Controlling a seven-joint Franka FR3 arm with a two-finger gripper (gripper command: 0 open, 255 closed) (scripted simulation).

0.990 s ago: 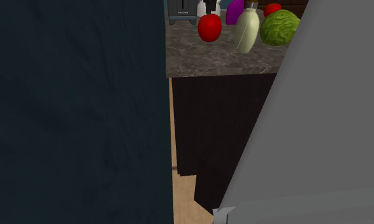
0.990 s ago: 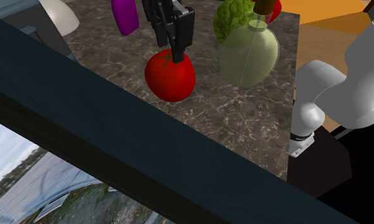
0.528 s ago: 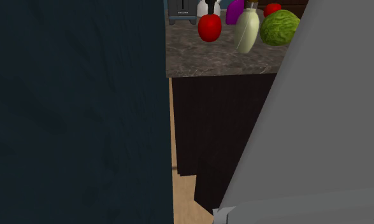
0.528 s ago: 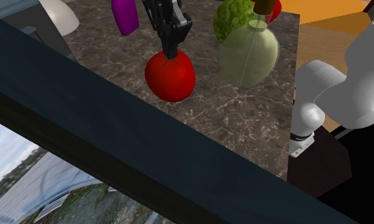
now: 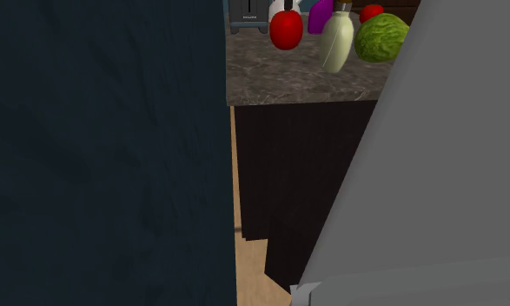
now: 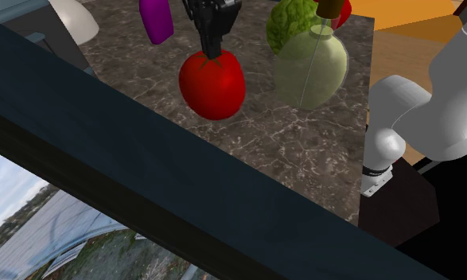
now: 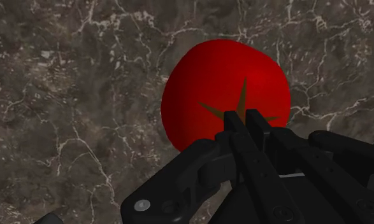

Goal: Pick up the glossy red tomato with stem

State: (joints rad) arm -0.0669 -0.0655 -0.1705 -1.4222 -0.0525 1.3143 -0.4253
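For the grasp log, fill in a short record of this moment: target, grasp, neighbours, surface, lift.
target: tomato, glossy red, brown star-shaped stem on top
grasp: gripper directly over the tomato, fingers nearly together, shut on its stem
neighbours: pale green bottle, leafy green cabbage, purple bottle; none touches the tomato
surface: dark marbled countertop
lift: the tomato is off the countertop

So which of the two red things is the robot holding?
The big tomato with the brown star-shaped stem, pinched by the end effector. The other red thing sits apart, half hidden behind the pale bottle.
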